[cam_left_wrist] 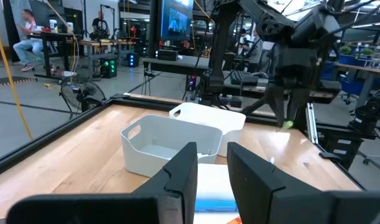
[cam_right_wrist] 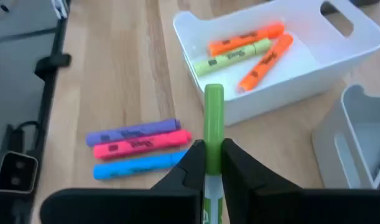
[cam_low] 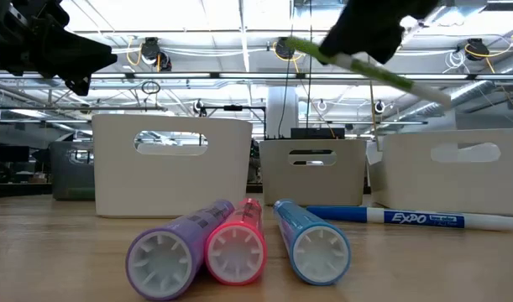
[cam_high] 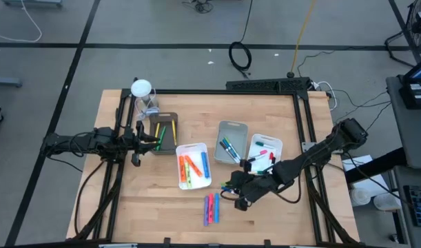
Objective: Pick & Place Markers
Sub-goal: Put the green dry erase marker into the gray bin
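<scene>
The right gripper [cam_right_wrist: 213,163] was clamped on a green marker [cam_right_wrist: 213,112], held in the air near the front of the table. The marker's long axis ran straight ahead out of the fingers. Beyond its tip, slightly to one side, sat the white tray [cam_right_wrist: 320,56] with two orange markers [cam_right_wrist: 245,38] and a yellow-green one [cam_right_wrist: 230,58] lying inside. The likely drop lay instead at the other white tray, the one holding pens, a short carry back and to the right. Three loose markers, purple [cam_right_wrist: 132,132], pink [cam_right_wrist: 143,144] and blue [cam_right_wrist: 140,165], lay side by side on the wood, just beside the gripper on the side away from the tray.

This arm was much the nearer; the left gripper [cam_left_wrist: 211,171] hung slightly parted over the brown tray [cam_high: 164,135], well apart.

A blue pen [cam_low: 407,219] on the table read "EXPO"; printing on the other markers could not be read.
</scene>
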`<control>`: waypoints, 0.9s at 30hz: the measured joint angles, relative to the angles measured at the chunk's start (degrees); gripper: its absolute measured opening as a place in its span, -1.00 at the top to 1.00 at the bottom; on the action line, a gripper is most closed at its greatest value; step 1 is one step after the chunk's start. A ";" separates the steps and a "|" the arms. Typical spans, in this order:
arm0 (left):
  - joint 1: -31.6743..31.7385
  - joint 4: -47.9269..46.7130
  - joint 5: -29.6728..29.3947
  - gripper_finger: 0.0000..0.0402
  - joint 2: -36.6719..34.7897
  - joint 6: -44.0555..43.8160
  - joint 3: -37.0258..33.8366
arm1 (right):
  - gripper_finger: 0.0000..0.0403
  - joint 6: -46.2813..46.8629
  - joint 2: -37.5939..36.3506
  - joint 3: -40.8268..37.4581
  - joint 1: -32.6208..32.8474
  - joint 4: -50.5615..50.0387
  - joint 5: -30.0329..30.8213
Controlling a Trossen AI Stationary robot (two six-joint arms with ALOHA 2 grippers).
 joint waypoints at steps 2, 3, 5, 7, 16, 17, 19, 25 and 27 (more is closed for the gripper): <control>0.00 0.06 -0.02 0.55 0.00 -0.01 0.00 | 0.90 -0.84 -0.19 0.05 -0.11 0.61 0.04; 0.00 0.02 0.00 0.55 0.00 0.01 0.00 | 0.90 -1.05 -0.19 0.04 -0.11 0.75 0.02; 0.00 0.05 0.00 0.55 -0.01 0.01 0.00 | 0.91 -1.09 -0.17 0.03 -0.21 0.75 0.02; 0.00 0.00 0.00 0.55 -0.01 0.00 0.00 | 0.91 -0.84 -0.19 0.03 -0.66 0.88 0.04; 0.00 0.02 0.00 0.55 0.00 0.00 0.00 | 0.89 7.59 -0.19 0.05 -7.60 1.54 8.95; 0.00 0.02 0.00 0.55 0.00 0.00 0.00 | 0.89 7.82 -0.19 0.05 -8.73 1.68 8.96; 0.00 0.02 0.00 0.55 0.00 0.01 0.00 | 0.90 7.97 -0.19 0.05 -11.19 1.77 8.96; 0.00 0.04 0.00 0.55 0.00 0.00 0.00 | 0.89 7.98 -0.21 0.05 -18.68 2.78 8.67; 0.00 0.02 0.00 0.55 0.00 0.01 0.00 | 0.89 7.54 -0.21 0.05 -21.36 2.49 6.91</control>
